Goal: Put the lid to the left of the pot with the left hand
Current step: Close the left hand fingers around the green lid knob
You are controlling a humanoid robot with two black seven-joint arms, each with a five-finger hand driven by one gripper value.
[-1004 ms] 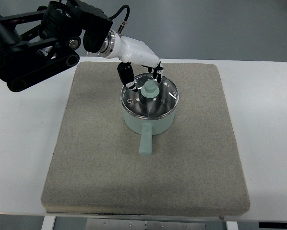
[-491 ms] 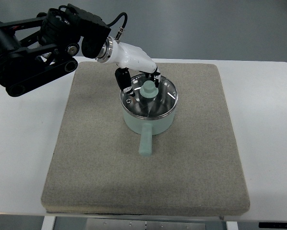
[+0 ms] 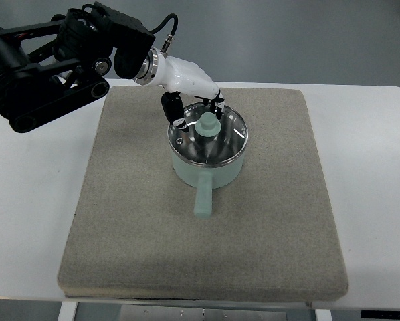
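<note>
A pale green pot [image 3: 207,170] stands on the grey mat [image 3: 133,227], its straight handle [image 3: 203,200] pointing toward the near edge. The glass lid [image 3: 217,147] with a green knob [image 3: 208,123] lies on the pot's rim. My left hand [image 3: 201,115], white with black fingers, reaches in from the upper left and sits over the lid's far side. Its thumb [image 3: 178,114] is at the knob's left and its other fingers [image 3: 217,107] curl behind the knob, not yet closed around it. The right arm is out of view.
The mat covers most of a white table [image 3: 33,200]. The black left arm [image 3: 46,60] spans the upper left corner above the table edge. Bare mat [image 3: 126,154] lies left of the pot.
The left hand has shifted slightly left and its fingers have drawn in around the knob. The lid and pot have barely moved.
</note>
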